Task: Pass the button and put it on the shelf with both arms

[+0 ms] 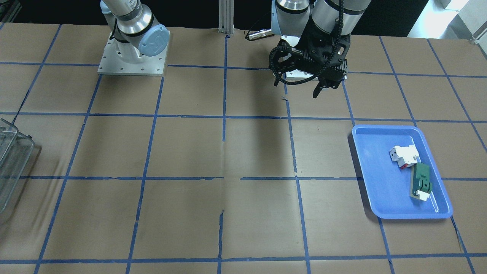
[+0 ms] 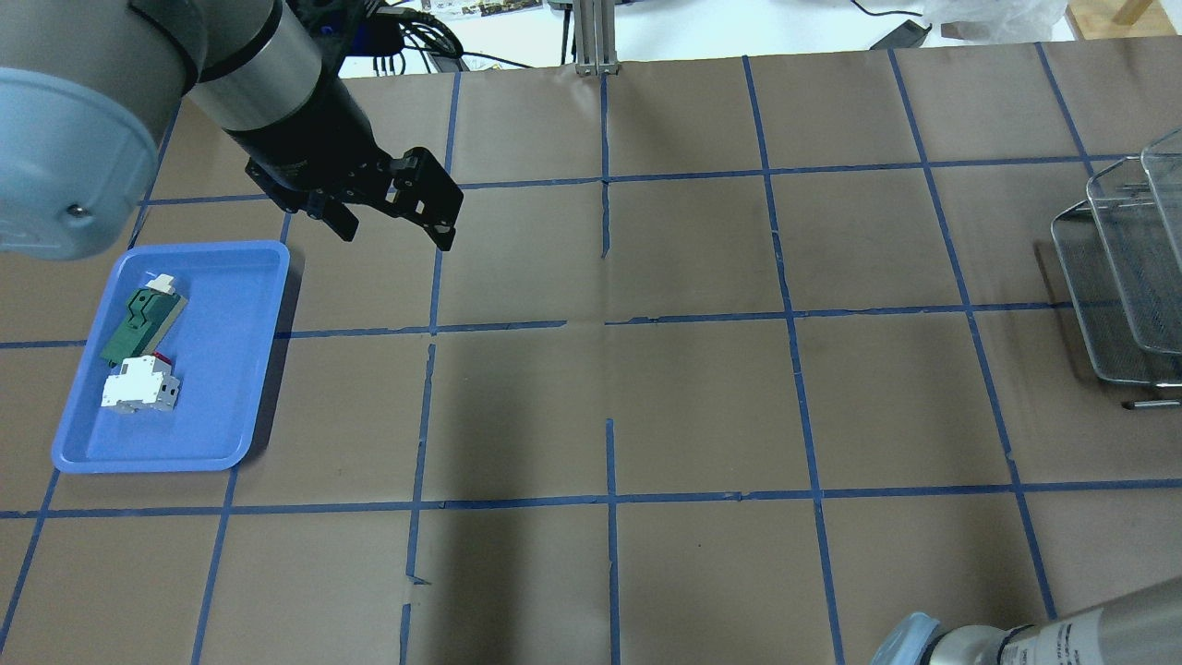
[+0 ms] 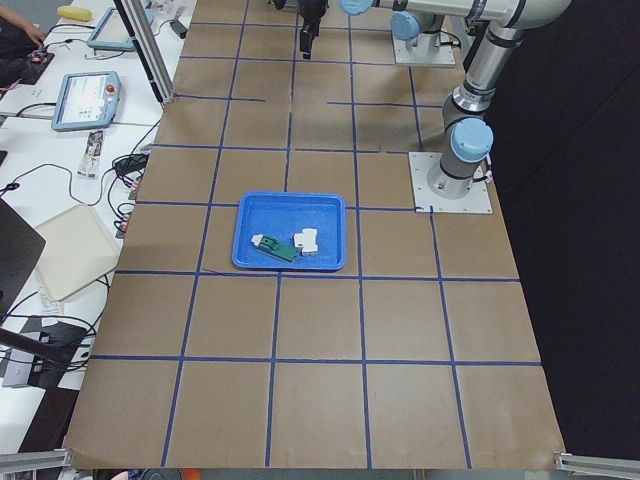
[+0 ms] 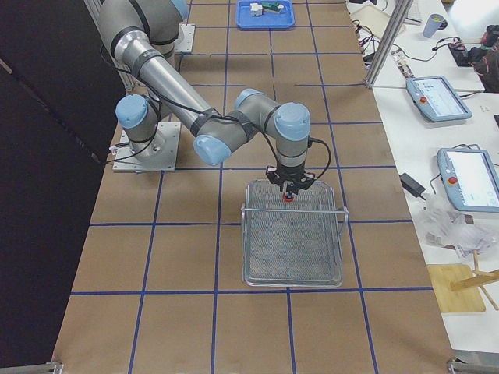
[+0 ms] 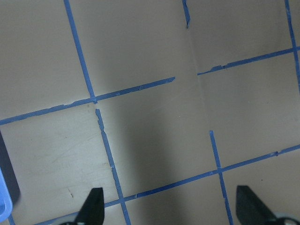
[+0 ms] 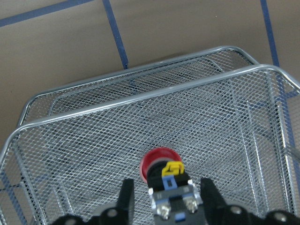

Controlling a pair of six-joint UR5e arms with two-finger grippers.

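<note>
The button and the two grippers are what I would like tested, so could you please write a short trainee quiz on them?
1. True or false: the button lies in the tray.
2. The left gripper is: A) open and empty; B) shut on the button; C) shut with nothing in it.
3. Which gripper has the button between its fingers?
Key: 1. False, it is over the mesh of the wire shelf. 2. A. 3. The right gripper.
</note>
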